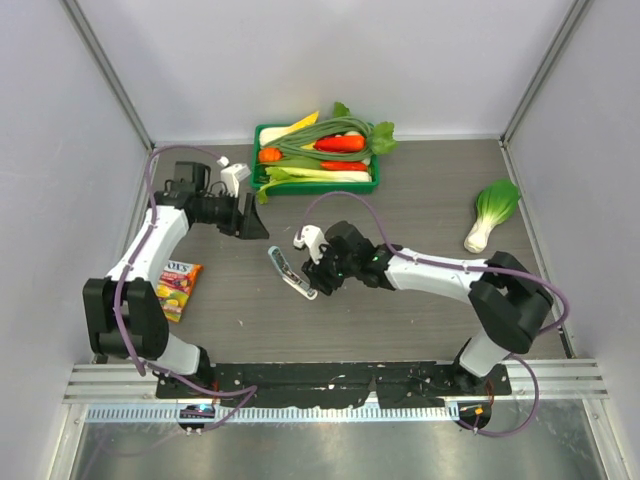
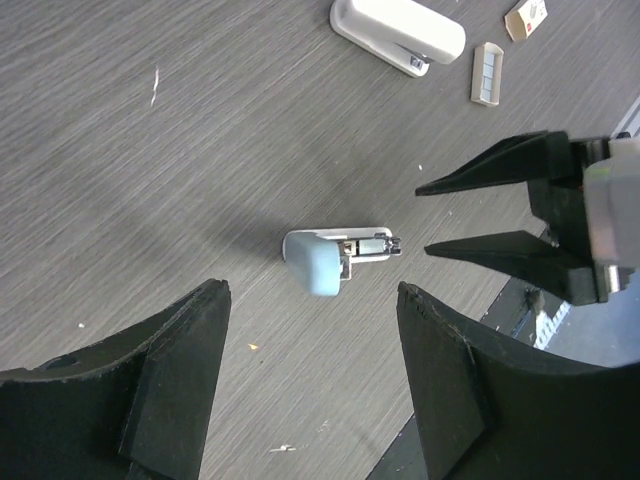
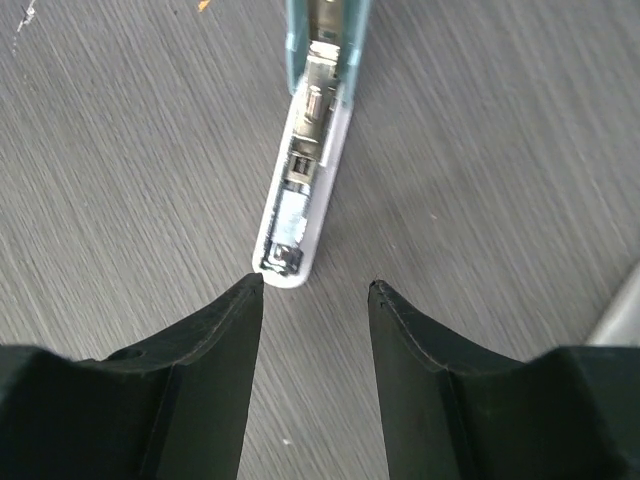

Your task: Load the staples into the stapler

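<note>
teal stapler (image 3: 300, 190) lies hinged open w/ its channel bare for loading, so your right gripper (image 3: 315, 300) sits at its tip, jaws apart; left gripper (image 2: 310, 295) gapes too.

Left gripper (image 1: 252, 217) hangs on a bent arm, its 2 fingers spread wide. Right gripper (image 3: 315, 285), arm stretched leftward, holds 2 fingers parted.
</note>
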